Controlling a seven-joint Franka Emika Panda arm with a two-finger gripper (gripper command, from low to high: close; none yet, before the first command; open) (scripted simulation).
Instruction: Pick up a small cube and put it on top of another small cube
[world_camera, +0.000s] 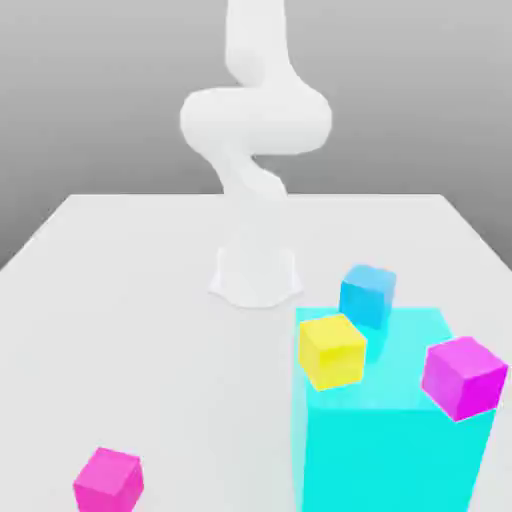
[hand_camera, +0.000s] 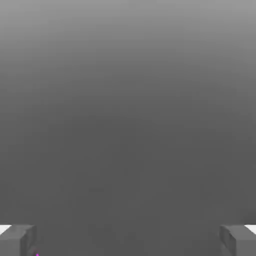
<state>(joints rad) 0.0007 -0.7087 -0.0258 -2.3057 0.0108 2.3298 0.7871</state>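
Sitting alone on the white worktop (world_camera: 130, 300), the pink cube (world_camera: 108, 481) lies near the front edge toward the exterior view's left, well apart from the others. Toward the right stands a big cyan block (world_camera: 390, 450); a yellow cube (world_camera: 332, 351), a blue cube (world_camera: 367, 296) and a magenta cube (world_camera: 463, 377) rest on it. The arm (world_camera: 255, 150) rises behind. The hand (hand_camera: 128, 239) is released, fingers (hand_camera: 17, 240) spread wide, grasping nothing.
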